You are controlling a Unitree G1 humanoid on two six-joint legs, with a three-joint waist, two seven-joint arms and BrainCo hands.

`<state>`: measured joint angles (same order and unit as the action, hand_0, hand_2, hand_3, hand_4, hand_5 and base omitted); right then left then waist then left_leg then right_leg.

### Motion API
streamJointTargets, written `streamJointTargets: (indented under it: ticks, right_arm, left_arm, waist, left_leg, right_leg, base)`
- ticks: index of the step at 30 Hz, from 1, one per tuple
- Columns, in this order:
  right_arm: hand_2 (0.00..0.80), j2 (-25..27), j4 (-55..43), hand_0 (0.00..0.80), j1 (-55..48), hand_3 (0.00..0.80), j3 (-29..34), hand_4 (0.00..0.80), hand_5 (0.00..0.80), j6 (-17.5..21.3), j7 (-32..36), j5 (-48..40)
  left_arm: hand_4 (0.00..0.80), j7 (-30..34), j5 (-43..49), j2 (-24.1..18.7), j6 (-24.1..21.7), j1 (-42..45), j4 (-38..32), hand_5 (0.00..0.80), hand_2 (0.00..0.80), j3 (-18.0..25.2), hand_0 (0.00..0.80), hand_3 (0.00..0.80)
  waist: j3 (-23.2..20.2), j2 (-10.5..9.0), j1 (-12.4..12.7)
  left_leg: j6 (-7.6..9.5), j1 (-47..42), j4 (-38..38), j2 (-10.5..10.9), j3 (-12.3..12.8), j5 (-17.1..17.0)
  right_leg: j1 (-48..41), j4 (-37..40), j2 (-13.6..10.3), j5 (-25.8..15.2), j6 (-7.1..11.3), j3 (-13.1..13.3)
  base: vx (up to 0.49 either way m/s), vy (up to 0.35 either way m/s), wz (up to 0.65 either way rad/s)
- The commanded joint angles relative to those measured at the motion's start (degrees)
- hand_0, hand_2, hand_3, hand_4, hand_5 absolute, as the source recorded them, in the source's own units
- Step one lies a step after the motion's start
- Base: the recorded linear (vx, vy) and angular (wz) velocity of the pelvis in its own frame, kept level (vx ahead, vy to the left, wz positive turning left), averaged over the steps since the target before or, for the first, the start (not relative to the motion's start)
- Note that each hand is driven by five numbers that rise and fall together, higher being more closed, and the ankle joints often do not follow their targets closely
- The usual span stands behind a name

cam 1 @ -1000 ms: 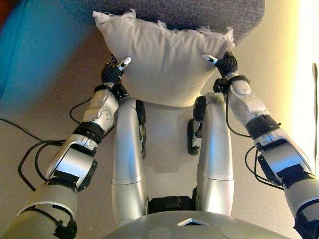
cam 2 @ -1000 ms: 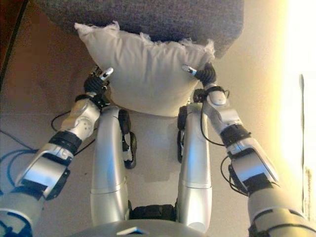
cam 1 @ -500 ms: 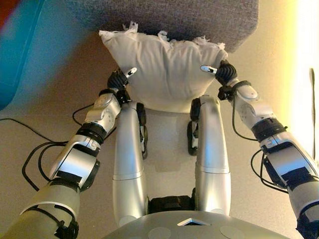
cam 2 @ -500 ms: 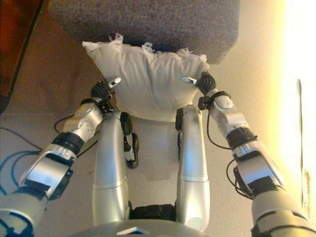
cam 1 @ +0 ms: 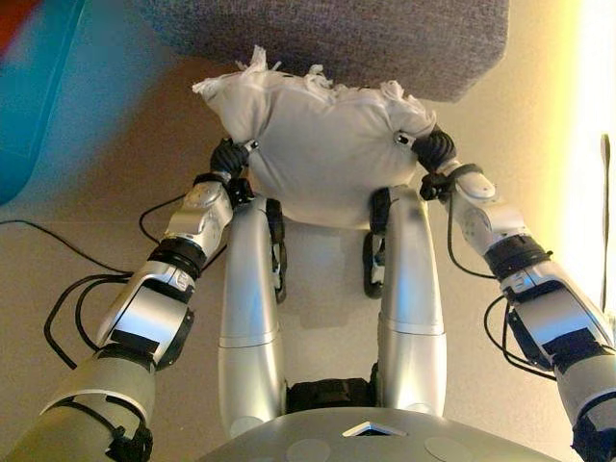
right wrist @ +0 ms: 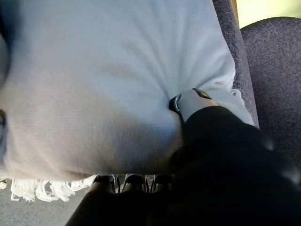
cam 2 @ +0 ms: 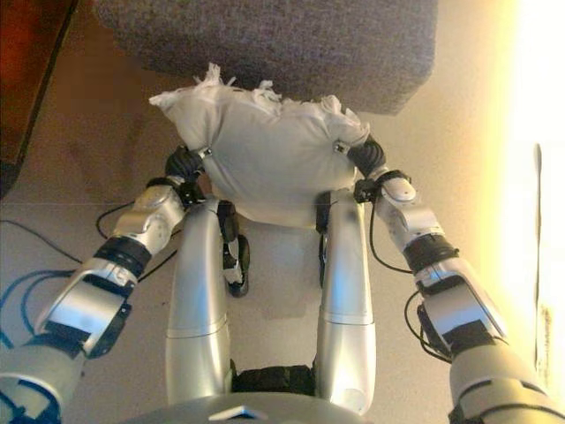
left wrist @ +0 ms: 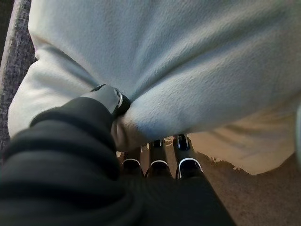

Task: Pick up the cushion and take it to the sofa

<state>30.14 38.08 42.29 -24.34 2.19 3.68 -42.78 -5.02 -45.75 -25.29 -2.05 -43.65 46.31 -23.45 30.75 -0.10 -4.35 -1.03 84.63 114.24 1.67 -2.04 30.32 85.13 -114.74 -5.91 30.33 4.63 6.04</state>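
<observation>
A cream-white cushion (cam 1: 322, 144) with a fringed far edge is being gripped between my two hands, right in front of the grey sofa (cam 1: 346, 38). My left hand (cam 1: 229, 159) pinches its left side, thumb pressed into the top and fingers (left wrist: 160, 165) underneath. My right hand (cam 1: 431, 149) pinches its right side the same way, thumb (right wrist: 186, 101) sunk into the fabric. The cushion's far fringed edge (cam 2: 256, 93) reaches the sofa's front edge. The cushion also fills the left wrist view (left wrist: 178, 61) and the right wrist view (right wrist: 103, 70).
A teal object (cam 1: 29, 87) lies on the floor at the far left, and a dark red-brown surface (cam 2: 26, 71) shows at the left in the right eye view. Black cables (cam 1: 67, 289) trail over the beige floor on the left. Bright light floods the right side.
Both hands have squeezed the cushion inward, so it looks narrower and puffier. The thumbs have sunk deeper into the fabric. The view has shifted a little.
</observation>
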Motion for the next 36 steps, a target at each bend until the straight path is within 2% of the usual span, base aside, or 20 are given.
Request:
streamJointTargets:
  ticks: [1,7,11,14,15,18,21,24,25,26,30,33,36]
  right_arm:
    - [0.800,-6.5,-9.9,0.800,0.1,0.800,1.5,0.800,0.800,5.4,0.9,1.0]
    - [0.800,-6.9,-17.0,0.800,-6.3,0.800,4.7,0.800,0.800,7.2,0.1,5.0]
    - [0.800,-7.2,-21.7,0.800,-8.1,0.800,6.9,0.800,0.800,10.1,1.6,8.3]
    - [0.800,-7.3,-23.5,0.800,-5.9,0.800,8.0,0.800,0.800,13.8,1.4,10.5]
    - [0.800,-7.3,-23.6,0.800,-5.9,0.800,8.0,0.800,0.800,14.1,1.4,10.7]
    - [0.800,-7.5,-26.1,0.800,-7.4,0.800,8.7,0.800,0.800,16.7,1.4,12.6]
    - [0.800,-7.5,-29.7,0.800,-12.4,0.800,10.5,0.800,0.800,18.9,1.7,13.4]
    - [0.800,-7.2,-31.7,0.800,-15.3,0.800,11.7,0.800,0.800,20.5,1.4,14.5]
    - [0.800,-7.3,-33.2,0.800,-16.3,0.800,12.3,0.800,0.800,21.0,2.1,14.6]
    - [0.800,-7.5,-34.2,0.800,-17.2,0.800,12.7,0.800,0.800,21.6,2.1,15.7]
    - [0.800,-7.7,-39.4,0.800,-20.0,0.800,14.5,0.800,0.800,21.7,2.3,17.9]
    - [0.800,-8.1,-43.3,0.800,-23.1,0.800,16.1,0.800,0.800,21.4,2.3,19.1]
    - [0.800,-8.0,-46.3,0.800,-26.9,0.800,17.2,0.800,0.800,21.0,2.7,19.8]
  left_arm:
    - [0.800,4.8,1.1,5.1,-8.3,0.0,-11.9,0.800,0.800,0.1,0.800,0.800]
    - [0.800,3.9,1.4,4.8,-13.4,7.6,-18.7,0.800,0.800,4.0,0.800,0.800]
    - [0.800,3.4,1.9,4.7,-18.8,11.1,-24.4,0.800,0.800,6.1,0.800,0.800]
    - [0.800,4.1,1.6,5.4,-24.2,9.8,-27.0,0.800,0.800,7.3,0.800,0.800]
    - [0.800,4.3,1.6,5.5,-24.5,9.7,-27.0,0.800,0.800,7.3,0.800,0.800]
    - [0.800,4.2,4.0,5.8,-27.2,9.9,-29.6,0.800,0.800,7.0,0.800,0.800]
    - [0.800,4.0,4.7,5.9,-28.0,12.9,-33.2,0.800,0.800,7.6,0.800,0.800]
    - [0.800,4.2,4.9,5.7,-28.5,15.0,-35.6,0.800,0.800,8.0,0.800,0.800]
    - [0.800,4.6,5.3,6.1,-28.1,15.9,-37.2,0.800,0.800,8.5,0.800,0.800]
    - [0.800,4.4,6.3,6.1,-28.3,16.6,-38.2,0.800,0.800,8.7,0.800,0.800]
    - [0.800,4.1,6.8,6.4,-27.3,20.2,-43.5,0.800,0.800,9.8,0.800,0.800]
    - [0.800,4.6,6.5,6.5,-26.7,23.7,-46.7,0.800,0.800,11.0,0.800,0.800]
    - [0.800,5.0,6.2,6.4,-25.2,27.8,-50.0,0.800,0.800,11.9,0.800,0.800]
  waist:
    - [-1.0,-0.34,1.6]
    - [-1.0,-0.20,1.7]
    - [-1.0,0.17,1.9]
    - [-1.5,0.70,2.0]
    - [-1.6,0.71,2.0]
    - [-4.5,0.57,2.0]
    - [-7.0,0.09,2.0]
    - [-8.2,-0.15,2.0]
    - [-8.9,-0.31,2.0]
    - [-9.4,-0.38,2.0]
    - [-12.4,-0.69,2.2]
    - [-15.4,-0.98,3.0]
    - [-19.4,-0.96,3.5]
  left_leg:
    - [2.63,-0.8,-14.0,0.2,5.7,-10.7]
    - [1.86,-5.7,-21.2,0.5,5.2,-12.3]
    - [1.36,-10.8,-29.7,0.9,4.2,-13.5]
    - [0.95,-14.9,-40.4,1.2,3.0,-14.6]
    - [0.95,-15.3,-41.6,1.2,3.0,-14.9]
    - [0.59,-21.3,-55.7,0.7,2.7,-18.0]
    - [0.51,-30.2,-67.4,-0.4,3.5,-20.9]
    - [0.61,-35.5,-72.9,-0.4,3.8,-22.1]
    - [0.94,-37.4,-76.1,-0.3,4.1,-24.5]
    - [0.95,-39.1,-77.7,-0.2,4.0,-24.8]
    - [0.80,-46.9,-85.0,1.0,3.1,-26.0]
    - [0.84,-54.0,-92.0,2.0,2.3,-27.2]
    - [0.82,-61.7,-99.4,1.8,1.7,-28.8]
  right_leg:
    - [-2.4,17.6,0.4,-16.0,-5.49,-7.1]
    - [-7.1,24.0,0.7,-17.8,-4.59,-6.9]
    - [-11.9,32.8,1.1,-19.2,-3.45,-6.7]
    - [-16.1,43.9,2.0,-20.3,-2.27,-6.0]
    - [-16.6,45.0,2.1,-20.6,-2.21,-6.0]
    - [-22.4,56.9,2.3,-22.5,-1.78,-6.1]
    - [-31.7,68.1,1.7,-23.5,-1.66,-7.5]
    - [-37.1,74.1,1.7,-23.9,-1.94,-8.4]
    - [-39.1,77.6,1.8,-25.8,-2.49,-8.9]
    - [-40.8,79.5,1.9,-26.0,-2.56,-9.0]
    - [-48.7,87.0,2.7,-26.5,-2.31,-9.0]
    - [-56.0,93.6,2.4,-26.9,-1.85,-9.5]
    - [-63.7,100.3,2.5,-27.8,-1.64,-10.3]
  base:
    - [0.000,0.000,0.00]
    - [-0.017,-0.007,-0.06]
    - [-0.188,0.001,-0.11]
    - [-0.354,0.004,-0.19]
    - [-0.248,-0.002,-0.16]
    - [-0.147,-0.026,-0.02]
    - [-0.002,-0.029,0.05]
    - [-0.036,-0.017,0.01]
    - [-0.121,-0.017,-0.03]
    - [-0.124,-0.016,-0.06]
    - [0.017,-0.020,-0.12]
    - [0.096,-0.031,-0.15]
    - [0.198,-0.029,0.03]
